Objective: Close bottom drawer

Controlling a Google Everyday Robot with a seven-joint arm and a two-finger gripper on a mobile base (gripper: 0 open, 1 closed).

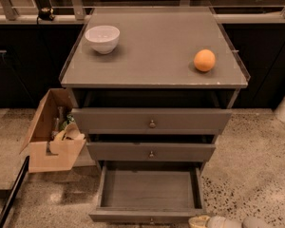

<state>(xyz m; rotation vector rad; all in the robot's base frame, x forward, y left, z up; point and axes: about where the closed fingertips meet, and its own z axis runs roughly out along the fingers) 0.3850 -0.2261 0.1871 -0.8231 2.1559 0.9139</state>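
Observation:
The bottom drawer (pixel 149 190) is the lowest of three grey-brown drawers in the cabinet. It is pulled far out and its inside is bare. Its front panel (pixel 142 216) lies at the bottom edge of the view, with the small knob (pixel 152 220) just showing. The middle drawer (pixel 151 152) and the top drawer (pixel 152 120) stick out only slightly. My gripper (pixel 204 221) shows as a pale tip at the bottom edge, just in front of the right end of the bottom drawer's front, with the arm (pixel 249 222) trailing right.
On the cabinet top (pixel 154 56) stand a white bowl (pixel 102 38) at the back left and an orange (pixel 204 60) at the right. An open cardboard box (pixel 52 132) with items sits on the floor left of the cabinet. A dark bar (pixel 9 196) runs along the lower left.

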